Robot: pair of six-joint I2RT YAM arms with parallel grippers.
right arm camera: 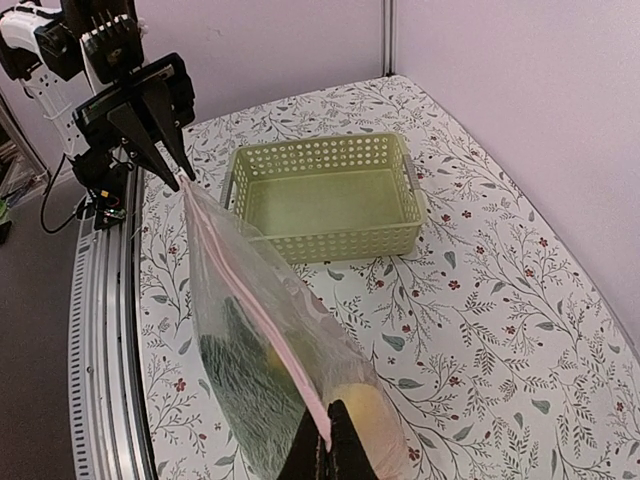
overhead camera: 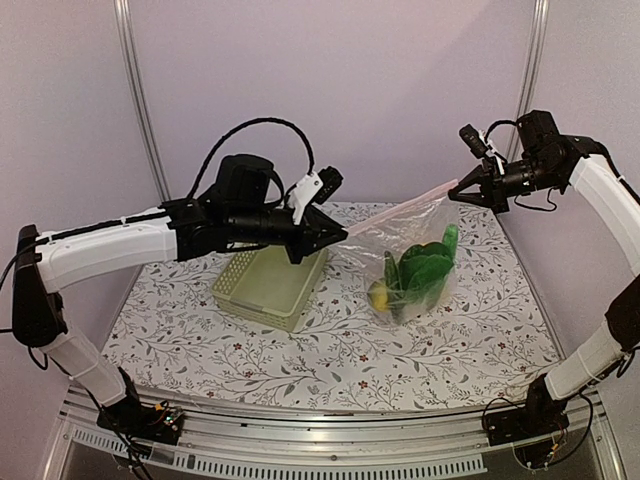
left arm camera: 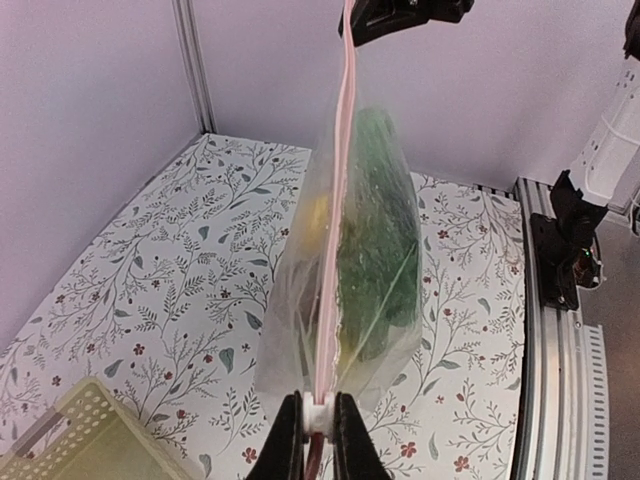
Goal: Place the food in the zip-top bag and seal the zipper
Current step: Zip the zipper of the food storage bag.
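The left claw and right claw each clamp one end of the zipper, pulling it taut, probably to seal it, so the zip-top bag hangs over the tabletop, right of the basket, holding the food.

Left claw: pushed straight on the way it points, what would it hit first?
The left claw pinches the zipper, so that strip and the zip-top bag below come first; the right claw at the far end probably comes last.
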